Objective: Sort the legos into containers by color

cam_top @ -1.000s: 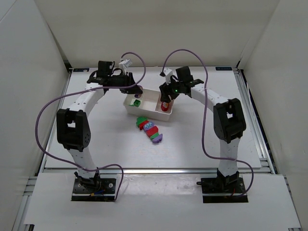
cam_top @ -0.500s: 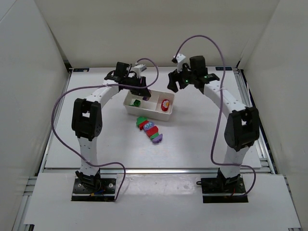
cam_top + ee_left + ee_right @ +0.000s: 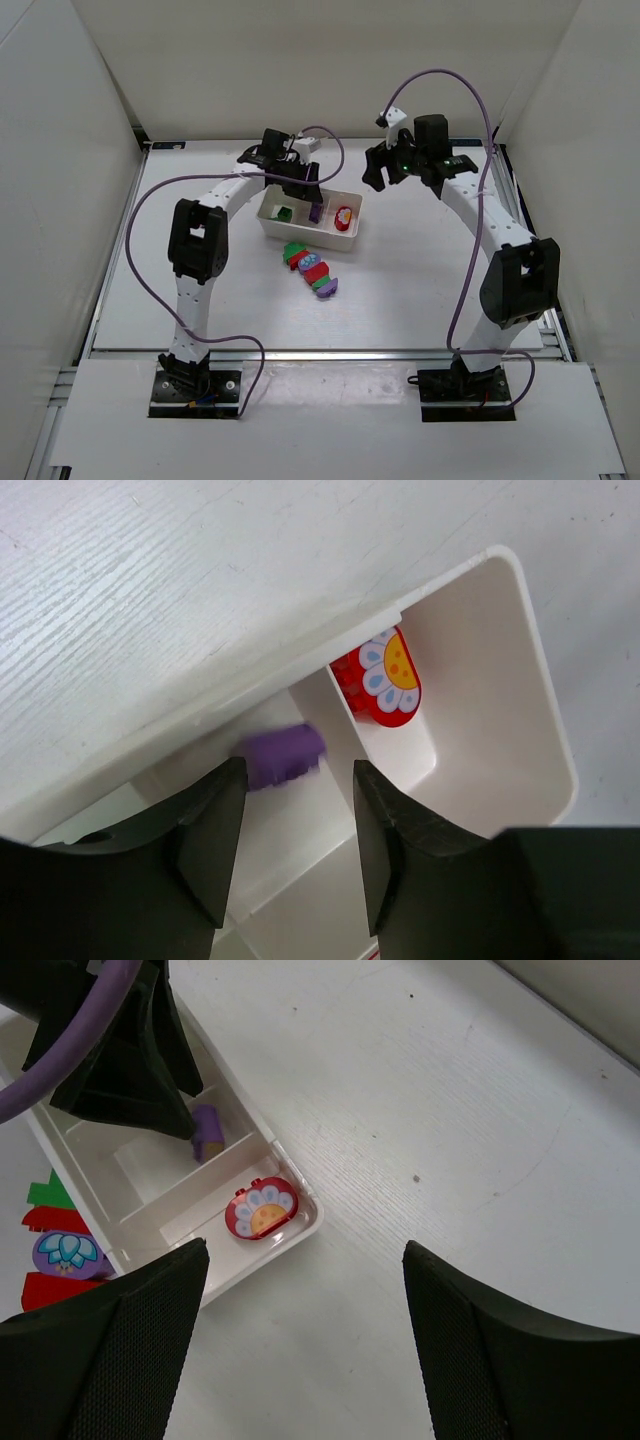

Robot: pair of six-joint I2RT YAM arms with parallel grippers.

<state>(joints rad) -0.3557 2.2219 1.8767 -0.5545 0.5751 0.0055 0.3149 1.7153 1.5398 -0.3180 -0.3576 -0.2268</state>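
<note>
Step in hand, as I read it: you are dropping the purple brick into the middle compartment of the tray.

The left gripper is hovering over that compartment. Its fingers are spread wider than the brick and are touching nothing. The brick is showing blurred below them, against the divider on the red side. Cannot tell whether it is resting flat.

The red brick is sitting in the right compartment and the green brick in the left one, so 3 colours are matching 3 compartments.

To do this well:
- Be lifting straight up with the fingers spread, so neither is clipping the divider or dragging the brick over it.
- The right gripper is hanging wide open and empty over the desk by the tray's right end. Be keeping it off the left arm's exit line.

The pile of mixed bricks is lying on the desk in front of the tray, likely the next pick.
</note>
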